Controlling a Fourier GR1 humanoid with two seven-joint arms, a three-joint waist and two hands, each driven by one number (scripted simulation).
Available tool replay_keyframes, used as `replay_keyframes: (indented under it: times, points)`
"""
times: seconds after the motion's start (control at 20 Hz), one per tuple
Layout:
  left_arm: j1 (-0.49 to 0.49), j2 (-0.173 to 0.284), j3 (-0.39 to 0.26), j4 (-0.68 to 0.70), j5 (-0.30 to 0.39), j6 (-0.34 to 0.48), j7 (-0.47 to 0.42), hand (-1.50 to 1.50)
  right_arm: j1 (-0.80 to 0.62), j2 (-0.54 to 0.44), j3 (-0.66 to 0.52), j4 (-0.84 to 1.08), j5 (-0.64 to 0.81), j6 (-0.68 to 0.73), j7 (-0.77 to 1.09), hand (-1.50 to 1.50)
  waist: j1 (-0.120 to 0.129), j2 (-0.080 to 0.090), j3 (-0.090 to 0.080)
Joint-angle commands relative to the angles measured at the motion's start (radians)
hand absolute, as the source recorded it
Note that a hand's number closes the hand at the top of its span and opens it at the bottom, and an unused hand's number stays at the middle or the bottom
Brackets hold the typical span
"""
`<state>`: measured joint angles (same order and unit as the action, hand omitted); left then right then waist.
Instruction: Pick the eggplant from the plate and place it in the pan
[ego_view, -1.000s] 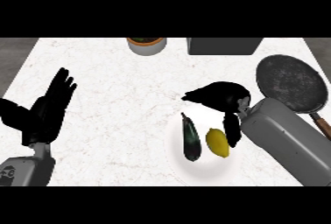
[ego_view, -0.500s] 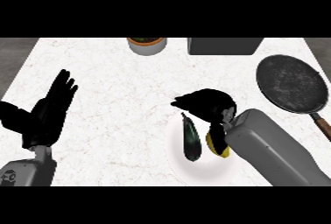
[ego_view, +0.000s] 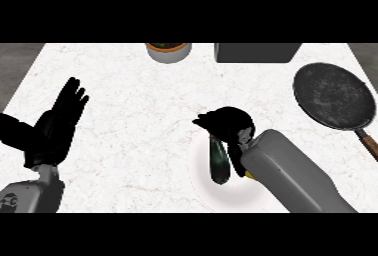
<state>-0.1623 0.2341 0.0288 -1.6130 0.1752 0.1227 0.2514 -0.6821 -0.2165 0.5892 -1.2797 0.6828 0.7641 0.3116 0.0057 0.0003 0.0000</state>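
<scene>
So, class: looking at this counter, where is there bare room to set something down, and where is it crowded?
Free: the marble between the resting left hand and the plate, and the stretch between the pot and the right hand. Crowded: around the plate, where the right hand partly covers the eggplant, and beside the pan.

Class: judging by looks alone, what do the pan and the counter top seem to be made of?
Pan: probably dark metal with a matte, speckled grey surface; its handle looks like brown wood. Counter top: seemingly white marble or similar stone, given the faint veining.
</scene>
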Motion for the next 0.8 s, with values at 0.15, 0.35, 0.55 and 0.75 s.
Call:
replay_keyframes:
  times: [0.15, 0.35, 0.55, 0.75]
  points:
    - [0.065, 0.020, 0.049, -0.020, 0.040, -0.085, -0.017, 0.00, -0.002, 0.013, -0.051, 0.116, 0.097, -0.028, -0.130, -1.50, 0.003, 0.000, 0.000]
    - [-0.015, -0.017, 0.026, 0.007, -0.026, -0.017, 0.021, 0.00, -0.005, 0.041, -0.045, 0.174, 0.157, -0.014, -0.159, -1.50, -0.001, 0.000, 0.000]
    - [-0.032, -0.049, 0.001, 0.023, -0.068, 0.005, 0.002, 0.00, 0.027, 0.030, -0.050, 0.216, 0.205, -0.116, -0.262, -1.50, -0.002, 0.001, 0.000]
    - [0.013, -0.043, 0.037, 0.054, -0.038, -0.052, -0.046, 0.00, 0.069, 0.108, -0.068, 0.228, 0.256, -0.126, -0.222, -1.50, -0.002, 0.000, 0.000]
